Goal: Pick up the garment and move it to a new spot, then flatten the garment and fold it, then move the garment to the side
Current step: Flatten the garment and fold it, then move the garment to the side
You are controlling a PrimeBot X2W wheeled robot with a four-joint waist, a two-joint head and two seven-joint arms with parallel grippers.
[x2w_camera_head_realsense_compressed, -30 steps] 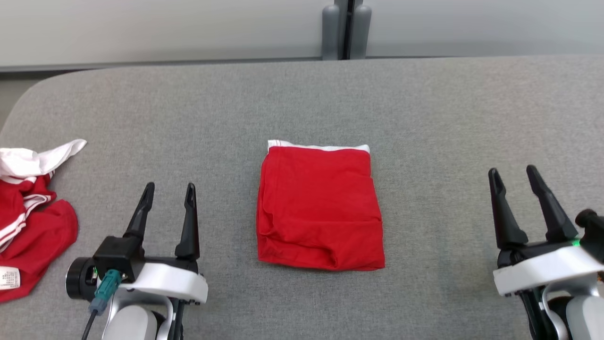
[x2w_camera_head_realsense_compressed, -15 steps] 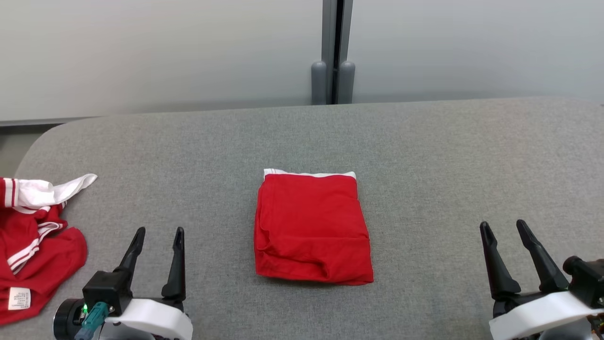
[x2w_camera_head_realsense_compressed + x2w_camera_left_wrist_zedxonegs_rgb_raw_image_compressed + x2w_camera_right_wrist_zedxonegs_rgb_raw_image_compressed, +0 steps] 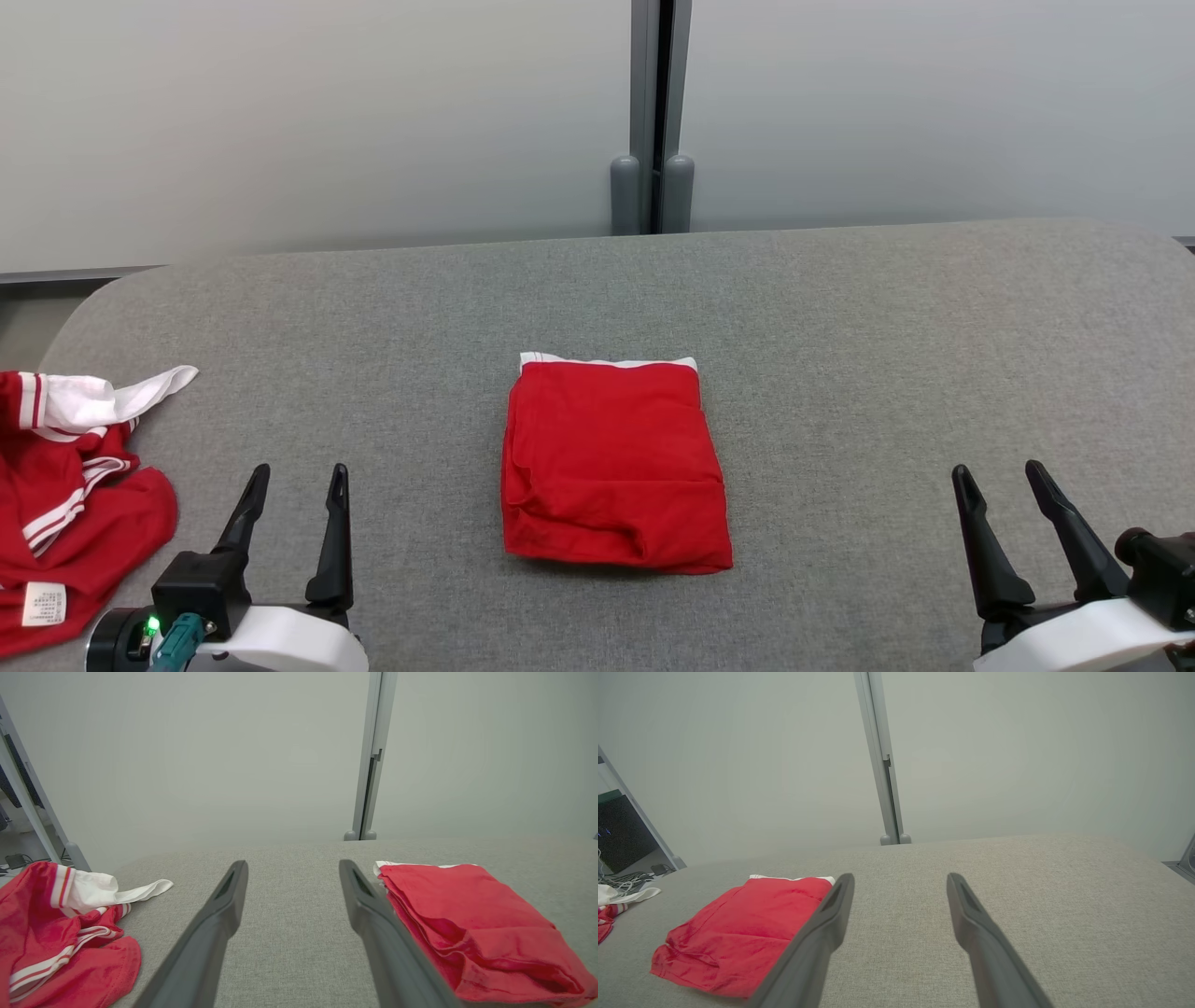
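Lying folded at the centre of the grey fabric counter [image 3: 840,327], the red white-edged garment [image 3: 611,462] is untouched. Both the left claw [image 3: 299,471] at 7 o'clock and the right claw [image 3: 997,469] at 5 o'clock stand spread and empty. The head camera has tilted up and both claws have shifted lately; moving the garment aside probably remains.

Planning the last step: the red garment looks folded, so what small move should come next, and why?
Probably bring the right gripper to the folded garment's right edge: it lies untouched, both grippers open, and a crumpled heap lies by the left gripper.
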